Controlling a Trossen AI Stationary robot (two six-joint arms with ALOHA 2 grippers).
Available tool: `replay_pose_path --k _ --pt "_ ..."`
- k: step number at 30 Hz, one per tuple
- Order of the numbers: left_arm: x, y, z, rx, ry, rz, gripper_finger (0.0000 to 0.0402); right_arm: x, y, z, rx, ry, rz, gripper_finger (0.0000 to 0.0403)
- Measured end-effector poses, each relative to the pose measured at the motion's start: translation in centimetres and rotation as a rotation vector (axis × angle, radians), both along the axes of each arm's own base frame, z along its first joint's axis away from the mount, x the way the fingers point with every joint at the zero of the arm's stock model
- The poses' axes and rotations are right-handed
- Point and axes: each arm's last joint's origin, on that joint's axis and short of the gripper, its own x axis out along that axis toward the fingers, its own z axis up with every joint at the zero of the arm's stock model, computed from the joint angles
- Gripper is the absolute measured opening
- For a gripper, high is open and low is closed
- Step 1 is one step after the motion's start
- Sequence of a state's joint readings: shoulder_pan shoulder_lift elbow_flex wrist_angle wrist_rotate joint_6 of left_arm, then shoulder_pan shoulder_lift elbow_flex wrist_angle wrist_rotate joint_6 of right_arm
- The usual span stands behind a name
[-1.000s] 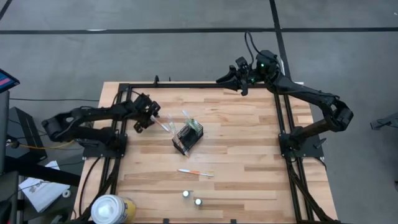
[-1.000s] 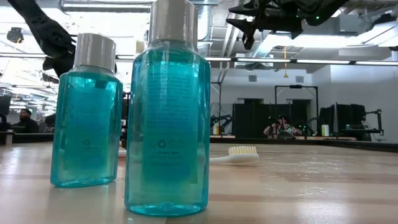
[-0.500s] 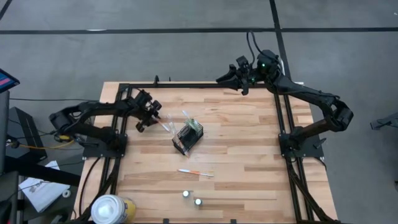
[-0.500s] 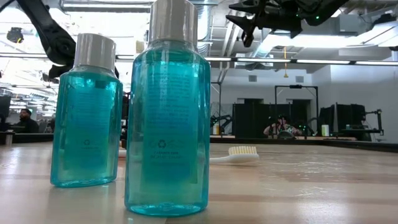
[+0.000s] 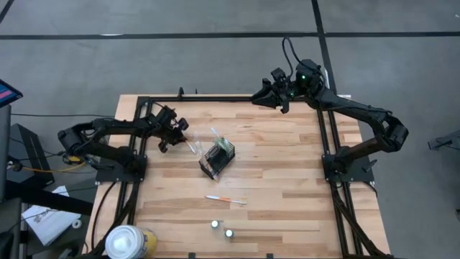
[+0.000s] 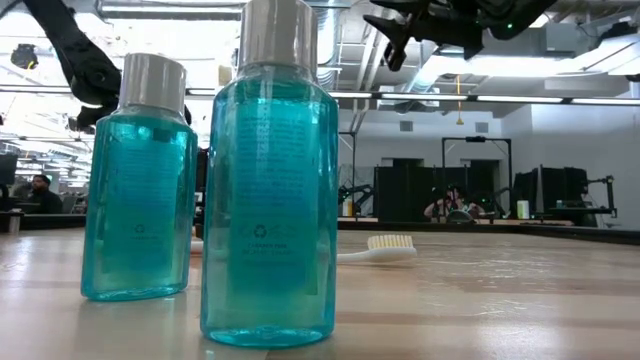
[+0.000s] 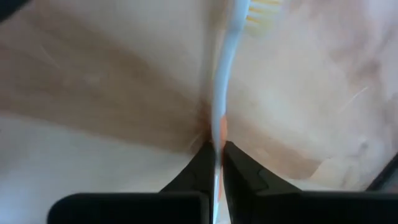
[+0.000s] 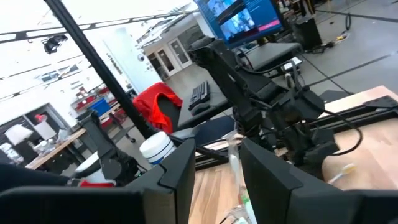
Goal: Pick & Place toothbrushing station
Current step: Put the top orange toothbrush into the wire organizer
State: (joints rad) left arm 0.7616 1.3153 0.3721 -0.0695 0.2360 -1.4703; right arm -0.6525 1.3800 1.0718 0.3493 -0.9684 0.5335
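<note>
Left gripper [image 7: 219, 155] jaws are pinched on a toothbrush [image 7: 225, 68] at its orange handle; brush runs straight out from the tips, bristles at the far end. In the high view it sits left of centre, pointing lower right at the mesh holder [image 5: 218, 160] just beyond. Right gripper [image 5: 267, 92], upper right, is parked with its jaws apart, holding nothing.

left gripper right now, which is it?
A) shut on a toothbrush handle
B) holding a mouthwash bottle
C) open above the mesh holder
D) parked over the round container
A: in the left wrist view the left gripper has its jaws pinched on the slim white toothbrush, bristle head pointing away; from above it sits left of the black mesh holder.
</note>
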Motion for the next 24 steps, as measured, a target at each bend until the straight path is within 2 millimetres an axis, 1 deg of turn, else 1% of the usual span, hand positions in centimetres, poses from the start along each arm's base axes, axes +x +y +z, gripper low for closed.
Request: replay_pose_path --k 3,7,11,14,17,20,24 --pt "-0.2 0.4 1.4 0.134 -0.005 0.065 0.0007 0.3 0.5 0.1 -0.011 -0.009 0.017 0.0120" --pt "-0.9 0.7 3.6 0.295 -0.046 0.101 0.0006 0.5 0.9 0.1 -0.016 -0.013 0.033 0.0120" --pt "-1.2 0.6 6.7 0.526 -0.159 0.074 0.0006 0.7 1.2 0.1 0.000 -0.010 0.039 0.0120" --pt "-1.5 -0.2 9.0 0.685 -0.232 0.058 0.0006 0.7 1.1 0.3 0.018 -0.015 0.021 0.0120" --pt "-2.2 -1.2 11.4 0.878 -0.284 0.042 0.0006 0.8 1.0 0.3 0.023 -0.018 -0.012 0.0120" --pt "-3.3 -2.2 13.9 1.072 -0.370 0.044 0.0006 0.7 0.8 0.5 0.050 -0.027 -0.044 0.0120" --pt "-4.6 -4.0 16.9 1.284 -0.503 0.029 0.0006 0.5 0.4 0.7 0.079 -0.037 -0.098 0.0120"
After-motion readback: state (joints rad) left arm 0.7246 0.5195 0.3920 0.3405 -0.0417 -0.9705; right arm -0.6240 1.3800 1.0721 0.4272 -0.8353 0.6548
